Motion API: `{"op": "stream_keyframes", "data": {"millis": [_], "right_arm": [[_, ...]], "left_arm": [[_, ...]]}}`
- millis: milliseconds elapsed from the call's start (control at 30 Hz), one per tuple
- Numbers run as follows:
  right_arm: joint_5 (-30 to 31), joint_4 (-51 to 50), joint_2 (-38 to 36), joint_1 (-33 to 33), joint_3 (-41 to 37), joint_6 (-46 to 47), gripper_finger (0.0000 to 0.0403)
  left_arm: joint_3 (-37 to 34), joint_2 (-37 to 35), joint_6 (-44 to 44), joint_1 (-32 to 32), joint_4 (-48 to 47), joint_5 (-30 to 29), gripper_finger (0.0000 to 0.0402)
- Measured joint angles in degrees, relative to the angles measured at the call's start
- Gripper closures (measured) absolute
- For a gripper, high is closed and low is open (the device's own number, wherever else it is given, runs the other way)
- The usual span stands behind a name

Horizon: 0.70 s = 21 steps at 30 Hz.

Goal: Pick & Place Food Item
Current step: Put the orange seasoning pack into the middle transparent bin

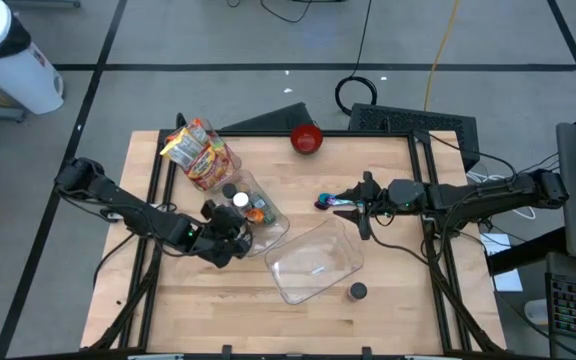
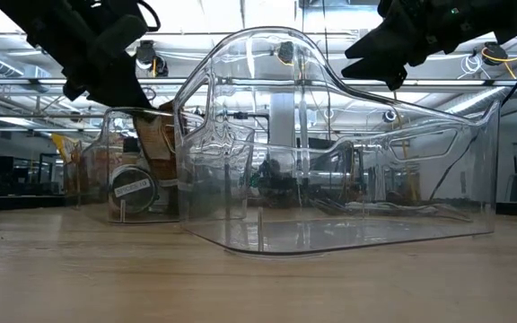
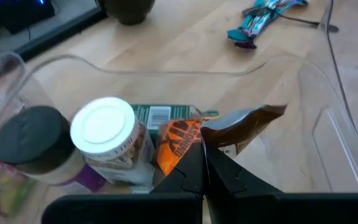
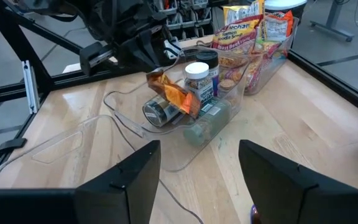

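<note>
High view shows the empty clear bin [image 1: 316, 262] at table centre, nothing placed yet. Left gripper [image 1: 236, 232] is clamped on an orange snack packet [image 3: 180, 138] at the full bin [image 1: 230, 178]. Right gripper [image 1: 360, 207] hangs open nearby.

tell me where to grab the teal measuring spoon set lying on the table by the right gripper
Take the teal measuring spoon set across its narrow middle, coming straight down from above. It lies flat on the bare table, long and thin, clear of both bins, so its side edges are free. The open right gripper is beside it.
</note>
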Motion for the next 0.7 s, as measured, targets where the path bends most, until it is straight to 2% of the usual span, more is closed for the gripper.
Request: {"op": "stream_keyframes", "data": {"millis": [200, 367, 700], "right_arm": [[0.0, 0.0, 0.0, 0.0, 0.0, 0.0, 0.0191], [0.0, 0.0, 0.0, 0.0, 0.0, 0.2, 0.0191], [0.0, 0.0, 0.0, 0.0, 0.0, 0.2, 0.0191]], "left_arm": [[0.0, 0.0, -0.4, 0.8, -0.8, 3.9, 0.0399], [1.7, 0.0, -3.2, 1.1, -5.4, 3.8, 0.0399], [5.9, 0.1, -3.2, 1.1, -11.6, 3.7, 0.0398]]}}
